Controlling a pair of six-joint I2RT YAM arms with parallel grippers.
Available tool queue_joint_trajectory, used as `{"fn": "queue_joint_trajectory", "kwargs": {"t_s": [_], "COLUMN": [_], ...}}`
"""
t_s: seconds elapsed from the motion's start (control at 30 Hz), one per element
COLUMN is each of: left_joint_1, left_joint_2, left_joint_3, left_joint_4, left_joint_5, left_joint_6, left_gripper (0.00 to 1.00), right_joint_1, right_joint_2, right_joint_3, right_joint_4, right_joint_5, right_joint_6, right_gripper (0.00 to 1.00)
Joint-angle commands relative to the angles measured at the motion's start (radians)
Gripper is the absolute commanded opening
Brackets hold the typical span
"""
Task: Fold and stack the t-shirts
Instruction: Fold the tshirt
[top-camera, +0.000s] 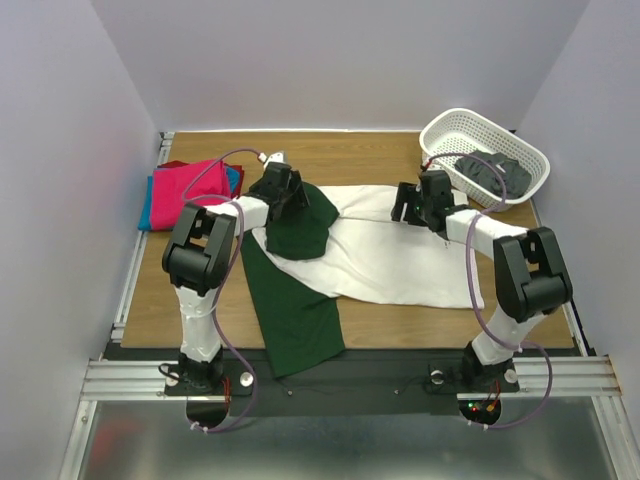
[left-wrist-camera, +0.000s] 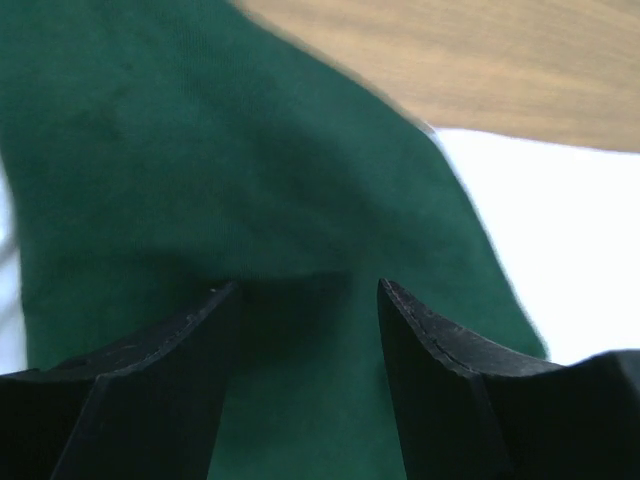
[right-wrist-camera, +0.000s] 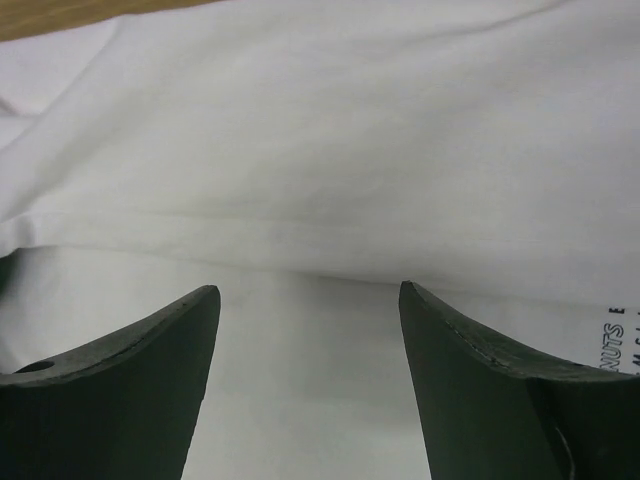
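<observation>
White t-shirt with dark green sleeves lies spread mid-table; magenta, blue and red t-shirts stacked far left.

Bright, even light; the left wrist view blurs the t-shirt.

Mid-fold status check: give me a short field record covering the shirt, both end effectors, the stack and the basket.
white t-shirt: spread flat at table centre, dark green sleeves
folded sleeve: green, laid over the white body
near sleeve: green, stretched toward the near table edge
left end effector: open, over the folded sleeve, holding nothing
right end effector: open, over white cloth, holding nothing
stack: magenta, blue and red shirts, far left
basket: far right, dark garment inside
</observation>
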Motion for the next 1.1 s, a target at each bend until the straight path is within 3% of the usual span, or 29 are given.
{"fn": "queue_joint_trajectory", "kwargs": {"t_s": [0.0,0.43,0.67,0.8,0.93,1.07], "left_joint_1": [0.019,0.094,0.091,0.053,-0.025,-0.128], "left_joint_2": [0.037,0.197,0.196,0.044,-0.203,-0.533], "left_joint_3": [0.084,0.226,0.305,0.225,0.045,-0.338], "left_joint_4": [-0.011,0.008,0.0,0.029,0.037,0.005], "left_joint_5": [0.022,0.134,0.163,0.095,-0.132,-0.335], "left_joint_6": [0.01,0.066,0.114,0.134,0.143,0.029], "left_gripper": [0.69,0.69,0.69,0.7,0.7,0.72], "right_joint_1": [-0.019,-0.047,-0.047,-0.045,-0.045,-0.045], "right_joint_2": [0.068,0.278,0.245,0.108,-0.094,-0.351], "right_joint_3": [0.08,0.193,0.2,0.154,0.019,-0.135], "right_joint_4": [0.015,0.015,0.015,0.028,0.033,0.032], "right_joint_5": [0.057,0.052,-0.011,-0.075,-0.1,-0.072], "right_joint_6": [-0.039,-0.027,-0.048,-0.076,-0.077,-0.056], "right_gripper": [0.78,0.79,0.79,0.81,0.83,0.83]}}
